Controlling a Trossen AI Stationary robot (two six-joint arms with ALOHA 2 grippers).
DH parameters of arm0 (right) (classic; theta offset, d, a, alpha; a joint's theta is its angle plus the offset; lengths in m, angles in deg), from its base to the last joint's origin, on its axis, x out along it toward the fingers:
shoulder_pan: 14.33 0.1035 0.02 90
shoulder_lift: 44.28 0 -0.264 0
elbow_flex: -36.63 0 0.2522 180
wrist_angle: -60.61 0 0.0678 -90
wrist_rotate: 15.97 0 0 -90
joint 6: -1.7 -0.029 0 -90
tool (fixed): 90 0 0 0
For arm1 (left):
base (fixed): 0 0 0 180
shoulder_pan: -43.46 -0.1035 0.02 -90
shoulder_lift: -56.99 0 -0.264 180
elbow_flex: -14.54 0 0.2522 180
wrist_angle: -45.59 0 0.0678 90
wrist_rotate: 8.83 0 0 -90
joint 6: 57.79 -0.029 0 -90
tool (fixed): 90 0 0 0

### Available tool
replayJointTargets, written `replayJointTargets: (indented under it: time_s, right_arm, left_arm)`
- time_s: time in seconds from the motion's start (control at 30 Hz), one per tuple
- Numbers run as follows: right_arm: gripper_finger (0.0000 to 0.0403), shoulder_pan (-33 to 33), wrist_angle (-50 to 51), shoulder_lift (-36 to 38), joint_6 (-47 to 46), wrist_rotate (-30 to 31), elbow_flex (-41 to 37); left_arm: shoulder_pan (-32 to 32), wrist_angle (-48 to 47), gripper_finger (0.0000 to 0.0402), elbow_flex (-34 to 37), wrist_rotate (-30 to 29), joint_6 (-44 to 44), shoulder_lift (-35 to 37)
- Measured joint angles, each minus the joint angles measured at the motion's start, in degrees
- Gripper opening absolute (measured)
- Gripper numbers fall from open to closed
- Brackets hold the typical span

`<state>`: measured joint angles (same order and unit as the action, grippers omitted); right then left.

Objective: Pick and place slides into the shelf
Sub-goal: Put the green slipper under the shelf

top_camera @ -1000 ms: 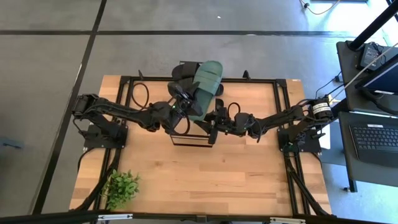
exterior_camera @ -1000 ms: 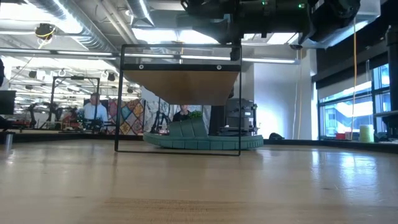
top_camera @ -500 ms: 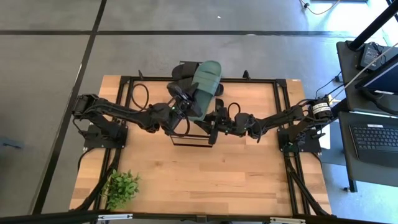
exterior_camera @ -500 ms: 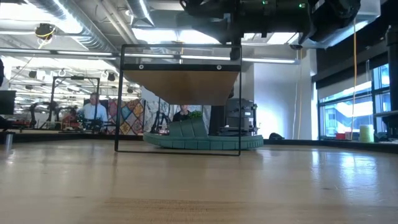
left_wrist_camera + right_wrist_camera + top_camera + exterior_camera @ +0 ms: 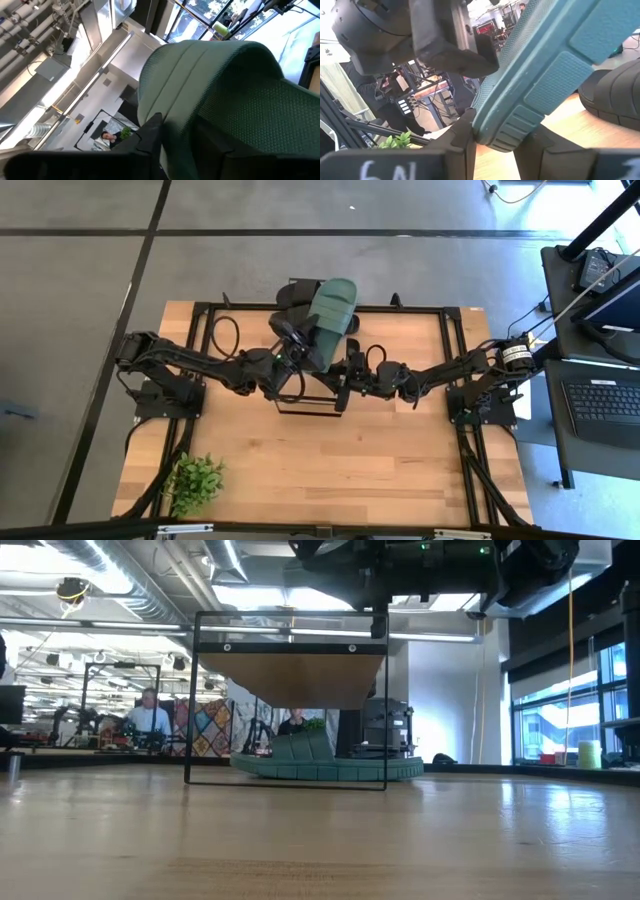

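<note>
The shelf sits mid worktop, w/ both my arms over it. A green slide is up on top of the shelf, tipped, toe end past the shelf's far edge, by black slides behind it. My left tool is at the slide's near left side; its fingers sit each side of the strap, can't tell if they pinch it. My right tool pinches the slide's heel edge. Another green slide lies on the worktop behind the shelf. A small plant is near the worktop's front left corner.
</note>
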<state>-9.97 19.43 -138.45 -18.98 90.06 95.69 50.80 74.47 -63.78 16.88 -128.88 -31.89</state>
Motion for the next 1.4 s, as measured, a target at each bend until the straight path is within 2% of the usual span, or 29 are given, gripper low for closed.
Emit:
replayJointTargets:
  time_s: [0.23, 0.37, 0.47, 0.87, 0.97, 1.17, 1.3, 1.4]
  right_arm:
    - [0.0098, 0.00, -0.13, 0.01, 0.02, -0.02, 0.00]
    - [0.0097, 0.00, -0.17, 0.02, 0.04, -0.13, 0.00]
    - [0.0095, 0.00, -0.63, 0.02, 0.03, -0.24, 0.00]
    - [0.0095, -0.11, 0.15, 1.48, -1.38, -0.21, 0.00]
    - [0.0095, -0.11, 5.72, 5.31, -1.55, -0.22, 0.00]
    - [0.0096, -0.11, 27.64, 16.74, -3.40, -0.25, 0.00]
    - [0.0096, -0.11, 41.72, 25.01, -5.87, -0.26, 0.02]
    - [0.0096, -0.11, 51.10, 31.02, -8.21, -0.27, 0.02]
  left_arm:
    - [0.02, -0.21, 0.0178, 0.00, -0.71, -0.02, 0.00]
    - [0.63, -0.31, 0.0213, 0.00, -5.18, -0.09, 0.00]
    - [2.05, -0.29, 0.0219, 0.00, -9.03, -0.14, 0.00]
    - [11.21, -1.10, 0.0217, 0.09, -11.86, -2.12, 1.54]
    - [12.19, -1.69, 0.0217, 0.21, -14.51, -1.48, 2.10]
    - [12.93, -7.86, 0.0217, 2.76, -16.91, 4.91, 6.09]
    - [12.93, -14.64, 0.0217, 7.39, -13.82, 15.10, 12.31]
    - [12.61, -23.58, 0.0217, 11.28, -8.25, 26.95, 18.63]
